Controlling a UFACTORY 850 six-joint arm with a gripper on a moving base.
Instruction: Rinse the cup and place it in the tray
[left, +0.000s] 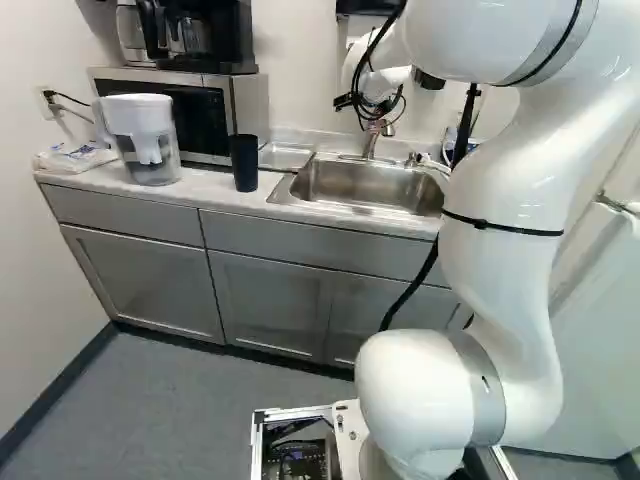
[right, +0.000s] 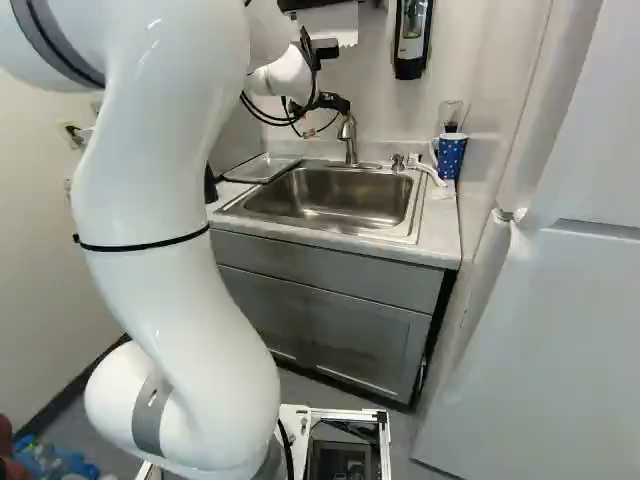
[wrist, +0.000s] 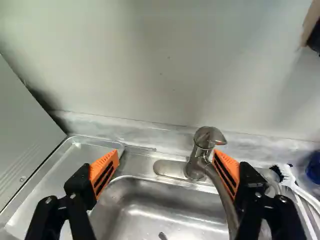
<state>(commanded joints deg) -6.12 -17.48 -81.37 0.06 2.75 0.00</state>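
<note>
In the left base view, 1 black cup (left: 244, 163) stands on the desk (left: 208, 183), left of the sink (left: 330, 206); the tray (left: 285, 157) lies just left of the sink. In the right base view, 1 blue cup (right: 452, 155) stands right of the sink, and my pincer (right: 332, 103) hangs above the sink's back. In the wrist view, I have my pincer (wrist: 166, 155) wide, the tap (wrist: 196, 161) showing between its 2 pads (wrist: 105, 170). I can't tell which of the 2 cups is mine to rinse.

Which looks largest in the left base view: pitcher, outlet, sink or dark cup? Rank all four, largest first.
1. Sink
2. Pitcher
3. Dark cup
4. Outlet
</note>
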